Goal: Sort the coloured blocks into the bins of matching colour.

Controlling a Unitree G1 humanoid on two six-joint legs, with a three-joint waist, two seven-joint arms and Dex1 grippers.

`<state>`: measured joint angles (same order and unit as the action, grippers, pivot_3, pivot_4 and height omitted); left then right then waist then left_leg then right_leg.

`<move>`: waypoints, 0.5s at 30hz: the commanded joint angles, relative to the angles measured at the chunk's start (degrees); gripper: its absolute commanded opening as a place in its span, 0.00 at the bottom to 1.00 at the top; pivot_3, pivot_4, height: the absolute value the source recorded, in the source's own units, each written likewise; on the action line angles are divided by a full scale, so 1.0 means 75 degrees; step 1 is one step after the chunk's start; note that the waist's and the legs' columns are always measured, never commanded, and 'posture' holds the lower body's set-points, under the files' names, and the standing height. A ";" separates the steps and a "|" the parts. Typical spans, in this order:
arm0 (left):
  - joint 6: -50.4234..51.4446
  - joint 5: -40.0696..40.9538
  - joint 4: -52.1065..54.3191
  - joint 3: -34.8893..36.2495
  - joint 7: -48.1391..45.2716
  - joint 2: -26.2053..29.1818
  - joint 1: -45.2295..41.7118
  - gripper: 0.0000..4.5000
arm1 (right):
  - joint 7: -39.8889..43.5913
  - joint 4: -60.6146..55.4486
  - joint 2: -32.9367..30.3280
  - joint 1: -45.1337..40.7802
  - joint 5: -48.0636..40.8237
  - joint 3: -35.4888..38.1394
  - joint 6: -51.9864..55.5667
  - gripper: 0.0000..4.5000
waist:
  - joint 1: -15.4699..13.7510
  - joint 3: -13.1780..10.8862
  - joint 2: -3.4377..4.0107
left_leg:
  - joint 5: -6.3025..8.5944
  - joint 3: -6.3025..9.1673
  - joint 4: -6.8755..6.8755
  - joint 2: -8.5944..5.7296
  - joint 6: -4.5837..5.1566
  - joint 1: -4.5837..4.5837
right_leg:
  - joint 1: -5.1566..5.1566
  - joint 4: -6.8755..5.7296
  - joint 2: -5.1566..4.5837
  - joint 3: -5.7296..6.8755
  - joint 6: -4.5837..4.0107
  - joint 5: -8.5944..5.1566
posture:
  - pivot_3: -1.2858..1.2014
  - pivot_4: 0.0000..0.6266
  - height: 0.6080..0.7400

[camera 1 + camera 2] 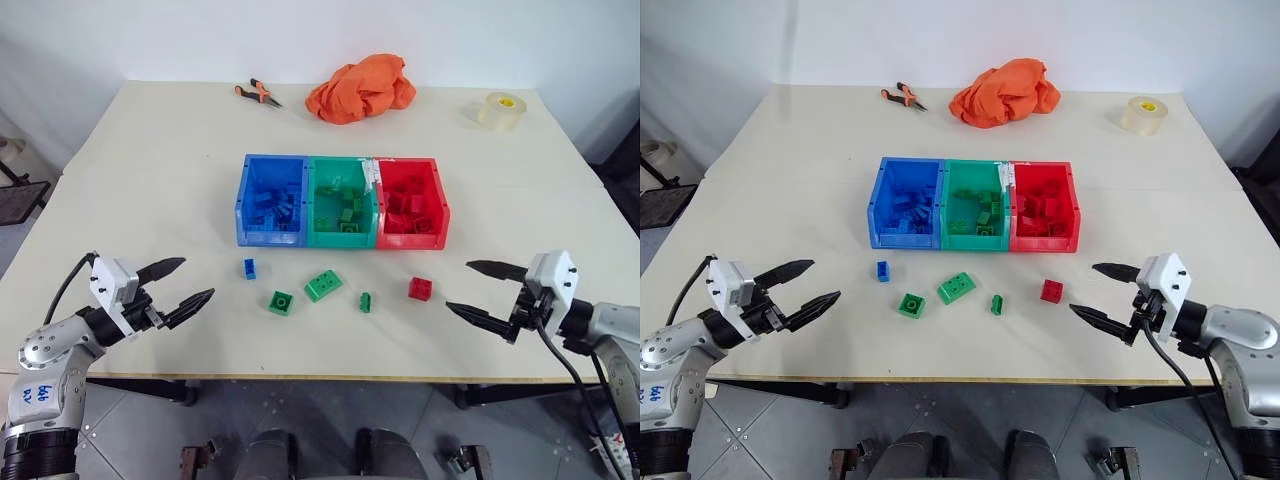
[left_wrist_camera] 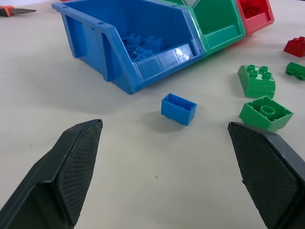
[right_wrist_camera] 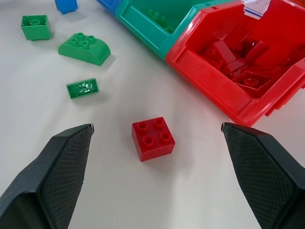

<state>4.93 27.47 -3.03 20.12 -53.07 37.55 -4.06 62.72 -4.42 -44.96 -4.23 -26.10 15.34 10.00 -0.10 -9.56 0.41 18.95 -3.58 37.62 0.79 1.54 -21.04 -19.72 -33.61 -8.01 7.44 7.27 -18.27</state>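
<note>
Three joined bins stand mid-table: blue bin, green bin, red bin, each holding several bricks. In front of them lie loose blocks: a small blue block, a green square block, a larger green block, a small green block and a red block. My left gripper hovers open at the front left, pointing toward the blue block. At the front right, my right gripper is open, facing the red block. Both are empty.
At the far side of the table lie orange-handled pliers, a crumpled orange cloth and a roll of clear tape. The table's front edge runs just below both grippers.
</note>
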 commanded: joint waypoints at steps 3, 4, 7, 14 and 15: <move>0.0075 -0.0114 0.0208 0.0024 0.0298 0.0062 -0.0274 1.00 | -0.0088 -0.0248 -0.0024 -0.0075 -0.0063 0.0080 -0.0045 1.00 | 0.0001 0.0000 0.0000 | 0.0000 0.0000 0.0000 -0.0004 0.0000 0.0000 | 0.0000 -0.0001 0.0001 0.0005 0.0000 0.0000 | 0.52 0.24 1.00; 0.0120 -0.0104 0.0245 -0.0011 0.0297 0.0049 -0.0301 1.00 | -0.0108 -0.0257 -0.0022 -0.0091 -0.0055 0.0072 -0.0036 1.00 | 0.0004 0.0000 0.0000 | 0.0000 -0.0001 0.0000 -0.0004 0.0000 0.0001 | 0.0001 -0.0003 0.0002 0.0006 0.0000 0.0000 | 0.52 0.24 1.00; 0.0288 -0.0036 0.0400 -0.0185 0.0218 0.0024 -0.0333 1.00 | -0.0162 -0.0297 -0.0024 -0.0116 -0.0044 0.0033 0.0009 1.00 | 0.0006 0.0000 0.0000 | 0.0000 -0.0001 0.0000 -0.0003 0.0000 0.0002 | 0.0000 -0.0006 0.0007 0.0014 0.0000 0.0000 | 0.52 0.24 1.00; 0.0552 -0.0012 0.0617 -0.0717 -0.0312 0.0125 -0.0393 1.00 | 0.0079 -0.0263 -0.0554 0.0430 0.0004 0.0531 0.0073 1.00 | -0.0028 0.0000 0.0000 | 0.0000 0.0001 0.0002 -0.0004 0.0001 0.0000 | 0.0002 -0.0005 0.0037 0.0000 0.0000 0.0000 | 0.52 0.24 1.00; 0.0590 -0.0054 0.0571 -0.0835 -0.0433 0.0164 -0.0443 1.00 | 0.0164 -0.0215 -0.0695 0.0581 0.0019 0.0667 0.0052 1.00 | -0.0053 0.0000 0.0000 | 0.0000 0.0002 0.0003 -0.0005 0.0001 0.0000 | 0.0002 -0.0004 0.0037 0.0001 0.0001 0.0000 | 0.52 0.24 1.00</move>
<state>9.46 26.87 -0.15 14.36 -54.89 37.69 -6.60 63.00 -5.19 -48.40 -0.50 -25.77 16.94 10.88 -0.49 -9.56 0.41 18.95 -3.57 37.64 0.75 1.56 -21.04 -19.70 -33.63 -7.74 7.45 7.27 -18.27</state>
